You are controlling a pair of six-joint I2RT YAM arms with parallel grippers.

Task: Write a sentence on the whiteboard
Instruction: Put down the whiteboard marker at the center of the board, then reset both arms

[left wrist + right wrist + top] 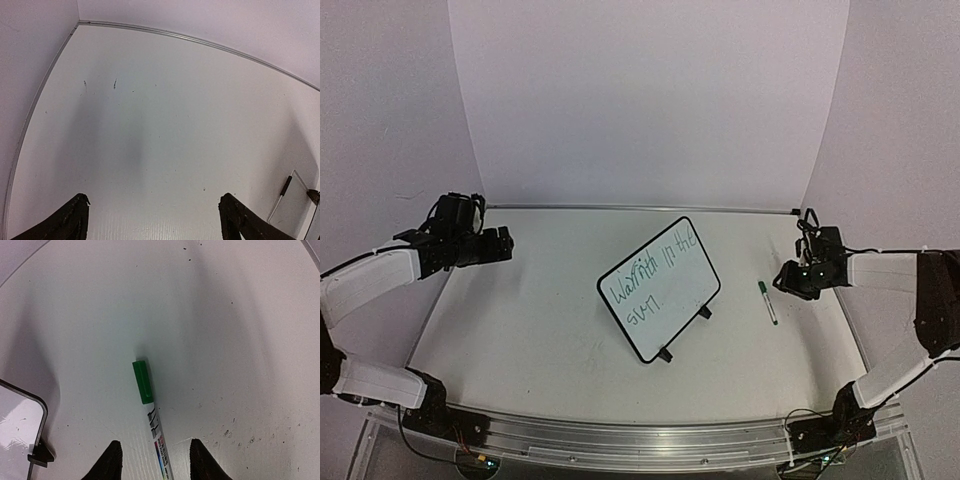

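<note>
The whiteboard [658, 290] stands mid-way across the counter [540, 320]; its green sentence looks finished. The capped marker [767, 302] lies at its 3 o'clock, between my right fingers [111, 460], which are apart, not gripping. My left fingers [75, 220] are wide apart at 9 o'clock, empty. Little remains, I judge.

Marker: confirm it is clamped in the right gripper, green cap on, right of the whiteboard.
Not clamped. The marker lies on the table, green cap on, right of the whiteboard, between the open fingers of the right gripper without touching them. The right wrist view shows it.
</note>
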